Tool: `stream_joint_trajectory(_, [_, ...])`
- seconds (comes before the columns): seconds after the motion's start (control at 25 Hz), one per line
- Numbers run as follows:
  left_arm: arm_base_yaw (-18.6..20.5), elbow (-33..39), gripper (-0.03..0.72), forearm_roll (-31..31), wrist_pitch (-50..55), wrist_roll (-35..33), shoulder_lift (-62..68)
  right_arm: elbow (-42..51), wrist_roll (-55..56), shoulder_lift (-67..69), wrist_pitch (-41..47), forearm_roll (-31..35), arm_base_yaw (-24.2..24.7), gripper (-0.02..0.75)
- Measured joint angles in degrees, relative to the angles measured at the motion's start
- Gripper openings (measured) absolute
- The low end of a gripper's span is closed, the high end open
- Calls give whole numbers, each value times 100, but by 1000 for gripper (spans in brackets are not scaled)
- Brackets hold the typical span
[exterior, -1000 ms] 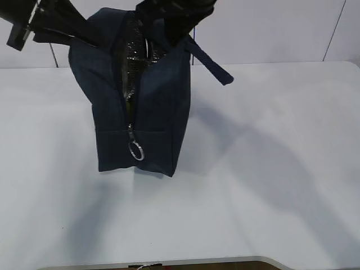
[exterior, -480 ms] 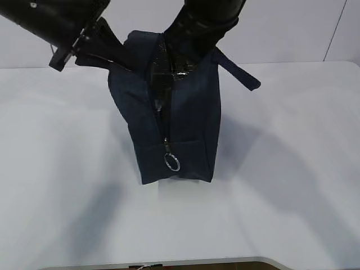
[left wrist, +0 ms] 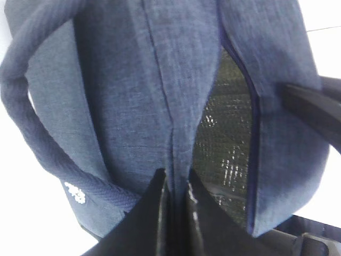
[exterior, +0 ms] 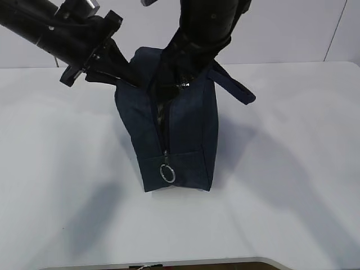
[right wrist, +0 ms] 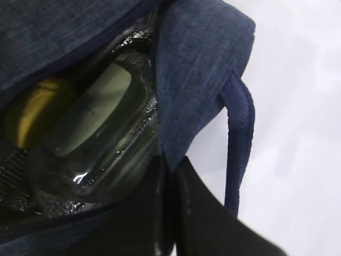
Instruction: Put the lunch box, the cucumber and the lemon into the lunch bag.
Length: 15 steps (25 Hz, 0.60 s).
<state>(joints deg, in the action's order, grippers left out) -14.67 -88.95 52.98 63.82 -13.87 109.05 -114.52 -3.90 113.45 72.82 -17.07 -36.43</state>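
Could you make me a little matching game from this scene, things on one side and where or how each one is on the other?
Things:
1. lunch bag
2. lunch box
3. lemon
4. ring pull

Place or state:
A. yellow, tucked in the bag beside the clear container
B. hanging low on the bag's end, at the bottom of the zipper
C. standing on the white table, each side of its opening pinched by a claw
D. lying inside the bag, pale lid showing

Pairs: 1-C, 2-D, 3-A, 4-B
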Motion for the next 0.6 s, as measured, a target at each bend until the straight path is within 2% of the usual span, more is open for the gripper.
stream_joint_trajectory(0.24, [-5,0,-3,0,-89,-38,0,0,215,180,-54,-196,0,10])
stream_joint_trajectory(0.4, [-5,0,-3,-218,-89,-43,0,0,262,217,-72,-214,0,22])
stream_joint_trajectory(0.52, [-5,0,-3,-354,-68,-52,0,0,290,217,-72,-214,0,63])
stream_joint_trajectory(0.6, [-5,0,-3,-378,-53,-52,0,0,304,217,-81,-214,0,120])
